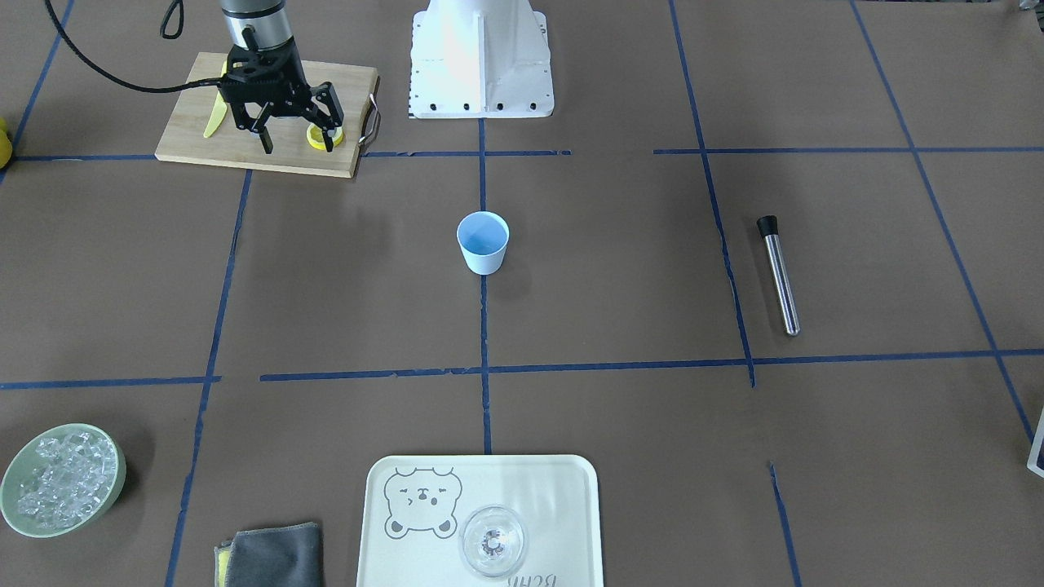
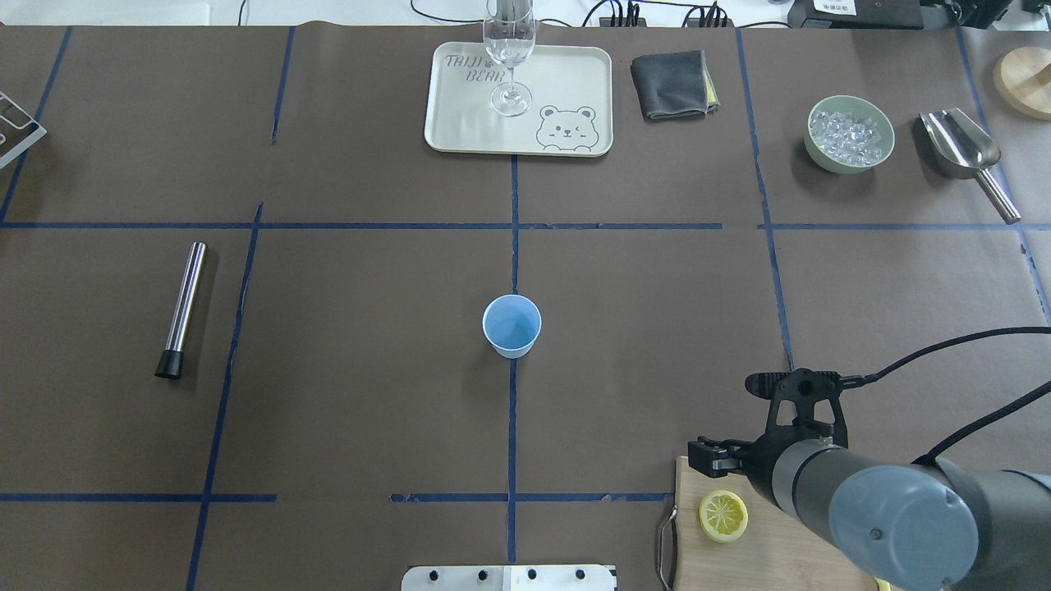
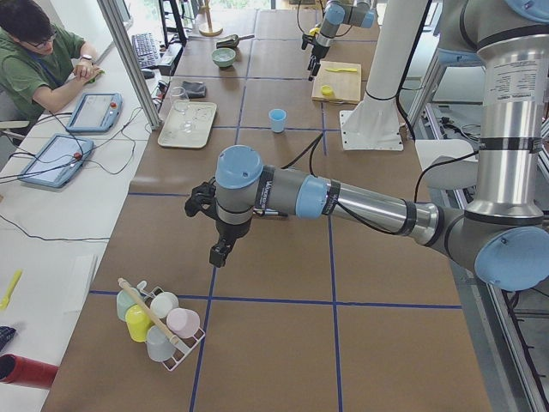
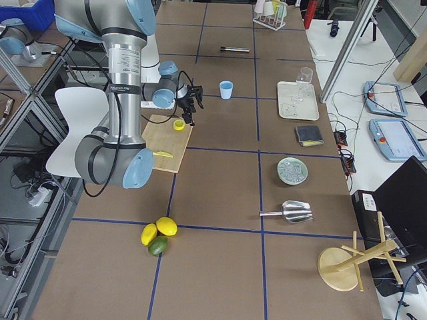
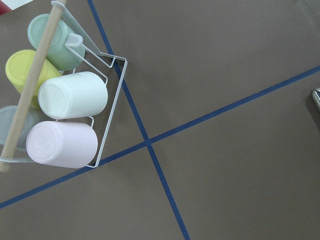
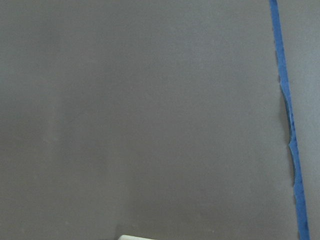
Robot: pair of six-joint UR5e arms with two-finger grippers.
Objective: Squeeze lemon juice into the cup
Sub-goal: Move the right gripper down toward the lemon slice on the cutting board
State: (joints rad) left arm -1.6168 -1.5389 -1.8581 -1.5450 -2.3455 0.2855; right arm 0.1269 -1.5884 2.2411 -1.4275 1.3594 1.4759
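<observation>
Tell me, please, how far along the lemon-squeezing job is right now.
Done: nothing visible yet; the cup stands alone mid-table. In hand: the right claw is open above the cutting board, beside the lemon, which lies ungripped. Left: grasp the slice, carry it over the cup and squeeze.

Lemon slice (image 2: 723, 515) flat on board (image 2: 722, 566); upright blue cup (image 2: 511, 326), seemingly empty

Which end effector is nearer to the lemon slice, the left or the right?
Right. The right end effector hangs over the cutting board, right by the lemon; the left end effector is far away, near the rack of cups.
</observation>
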